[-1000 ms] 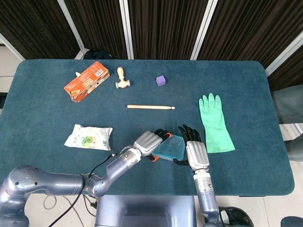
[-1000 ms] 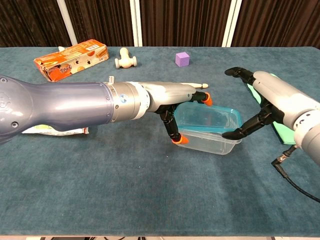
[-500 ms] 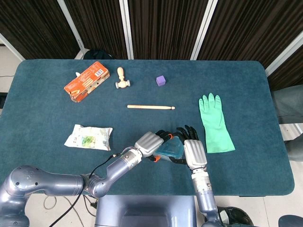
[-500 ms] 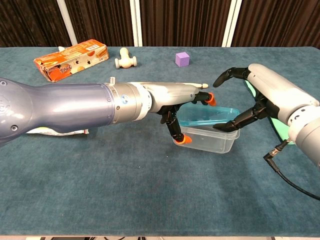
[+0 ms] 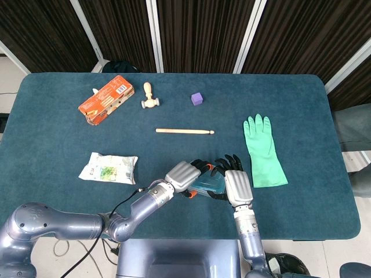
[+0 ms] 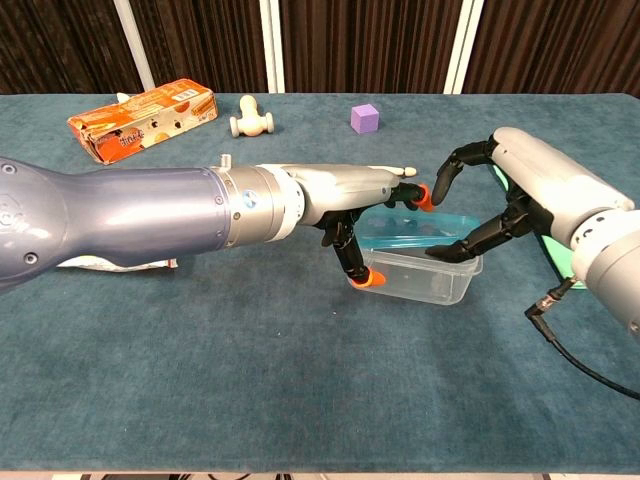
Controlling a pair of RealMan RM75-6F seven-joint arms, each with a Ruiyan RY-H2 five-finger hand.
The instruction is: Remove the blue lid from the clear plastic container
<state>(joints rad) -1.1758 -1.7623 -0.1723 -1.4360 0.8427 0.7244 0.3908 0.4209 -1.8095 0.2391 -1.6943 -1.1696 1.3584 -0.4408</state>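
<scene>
The container (image 6: pixel 420 275), a clear rectangular plastic tub with rounded corners, is found at the near middle of the table (image 5: pixel 58 145). The blue lid (image 6: pixel 415 240), thin and translucent, is seen still on it but tilted, its far right edge raised above the rim.

The left hand (image 6: pixel 375 225) is clamped on the tub's left end: one orange-tipped finger is pressed against the near wall, another is laid over the far rim. The right hand (image 6: pixel 495 205) is closed on the lid's right end, with dark fingers at the far side and a thumb over the near edge.

The step in hand is judged to be the peeling of the lid. A continued upward lift by the right hand is called for next, with the tub held down, until the left edge is freed.

Further out, a green rubber glove (image 5: pixel 264 152) is laid flat to the right. A wooden stick (image 5: pixel 184 131), a small purple cube (image 5: pixel 197 98), a wooden peg-shaped toy (image 5: pixel 149 97), an orange carton (image 5: pixel 106 99) and a crinkled packet (image 5: pixel 108 168) are noted on the blue cloth.
</scene>
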